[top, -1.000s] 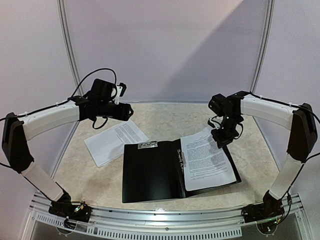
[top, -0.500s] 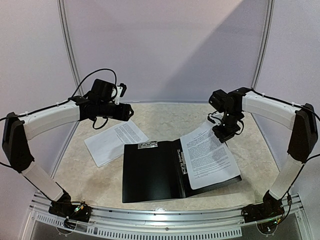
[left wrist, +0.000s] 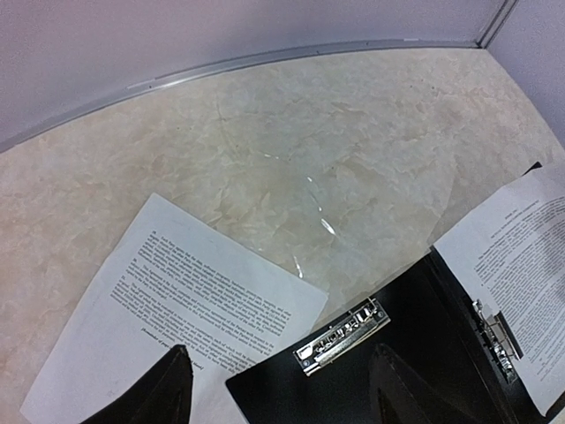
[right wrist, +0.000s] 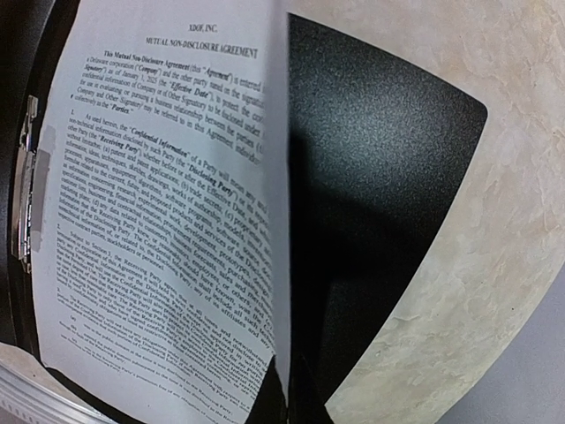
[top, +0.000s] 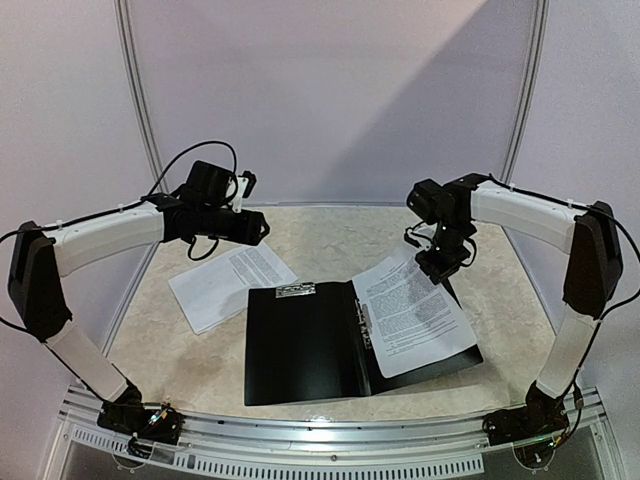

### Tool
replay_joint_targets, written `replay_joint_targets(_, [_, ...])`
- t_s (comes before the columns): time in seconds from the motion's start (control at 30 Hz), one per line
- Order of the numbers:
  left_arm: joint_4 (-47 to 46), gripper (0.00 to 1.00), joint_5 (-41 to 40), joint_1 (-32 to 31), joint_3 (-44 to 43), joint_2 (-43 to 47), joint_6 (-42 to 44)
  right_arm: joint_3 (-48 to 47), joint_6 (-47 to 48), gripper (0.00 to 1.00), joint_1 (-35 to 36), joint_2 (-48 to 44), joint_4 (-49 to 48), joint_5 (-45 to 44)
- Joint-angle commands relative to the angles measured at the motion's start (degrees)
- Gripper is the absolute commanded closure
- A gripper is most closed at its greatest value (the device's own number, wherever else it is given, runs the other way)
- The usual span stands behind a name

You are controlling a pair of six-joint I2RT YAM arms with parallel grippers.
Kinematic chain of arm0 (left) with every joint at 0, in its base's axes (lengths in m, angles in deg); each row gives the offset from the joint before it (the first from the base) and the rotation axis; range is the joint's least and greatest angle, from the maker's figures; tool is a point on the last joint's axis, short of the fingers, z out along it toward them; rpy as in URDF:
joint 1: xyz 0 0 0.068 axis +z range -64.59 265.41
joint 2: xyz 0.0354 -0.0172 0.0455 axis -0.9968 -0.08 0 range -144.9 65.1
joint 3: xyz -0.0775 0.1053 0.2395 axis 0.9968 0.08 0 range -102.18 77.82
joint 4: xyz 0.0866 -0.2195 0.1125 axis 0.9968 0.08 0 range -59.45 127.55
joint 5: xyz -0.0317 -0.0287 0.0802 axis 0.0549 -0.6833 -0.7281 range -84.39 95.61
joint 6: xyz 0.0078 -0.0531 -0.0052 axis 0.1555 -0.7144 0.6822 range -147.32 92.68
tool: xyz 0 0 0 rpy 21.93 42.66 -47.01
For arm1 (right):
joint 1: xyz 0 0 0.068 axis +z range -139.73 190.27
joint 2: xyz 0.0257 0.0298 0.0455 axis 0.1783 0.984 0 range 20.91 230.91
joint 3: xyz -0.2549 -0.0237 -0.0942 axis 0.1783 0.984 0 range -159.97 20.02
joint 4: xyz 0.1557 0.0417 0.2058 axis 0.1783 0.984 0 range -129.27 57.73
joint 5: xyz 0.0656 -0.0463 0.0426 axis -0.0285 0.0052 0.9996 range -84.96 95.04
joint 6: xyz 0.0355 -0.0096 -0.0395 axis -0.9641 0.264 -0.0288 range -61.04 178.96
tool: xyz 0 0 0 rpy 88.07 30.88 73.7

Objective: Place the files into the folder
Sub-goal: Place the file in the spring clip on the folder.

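Right tool clenched on the 3 o'clock edge of the files, that edge raised off the open folder while the rest lies on its 3 o'clock half beside the metal clip; folder lies flat in the middle of the table. Left tool released, jaws apart, hanging above the table at 12 o'clock of a loose sheet, which lies just beside the folder at its 10 o'clock corner

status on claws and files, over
Right claw shut on one file, edge lifted over open folder. Left claw open, hovering. Other file on table, outside folder.
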Motion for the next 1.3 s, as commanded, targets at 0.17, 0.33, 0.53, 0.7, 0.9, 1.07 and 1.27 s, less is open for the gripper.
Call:
replay_joint_targets(0.17, [-0.08,0.32,0.74,1.43,-0.14,-0.71,-0.43,3.38,-1.73,1.00,0.50,-3.60,1.04,1.12])
replay_joint_targets(0.33, [-0.06,0.32,0.84,1.48,-0.14,-0.71,-0.44,4.02,-2.01,1.00,0.46,-3.83,0.69,0.56])
replay_joint_targets(0.53, [-0.11,0.32,0.83,1.48,-0.14,-0.83,-0.41,3.58,-2.15,0.91,0.44,-3.59,0.75,-0.38])
replay_joint_targets(0.7, [-0.03,0.32,0.99,1.49,-0.22,-1.00,-0.44,3.41,-2.72,0.81,0.48,-3.89,1.07,-1.65])
replay_joint_targets(0.9, [0.11,0.32,1.05,1.65,-0.23,-1.19,-0.50,2.60,-4.34,0.63,0.54,-4.06,3.62,-4.58])
replay_joint_targets(1.07, [0.39,0.31,0.92,1.91,-0.40,-1.42,-0.51,1.05,-6.56,0.39,0.70,-4.24,6.15,-7.70])
replay_joint_targets(1.27, [0.64,0.31,-0.65,2.50,-0.40,-2.09,-0.20,-2.96,-8.61,0.34,0.75,-5.91,7.57,-11.28])
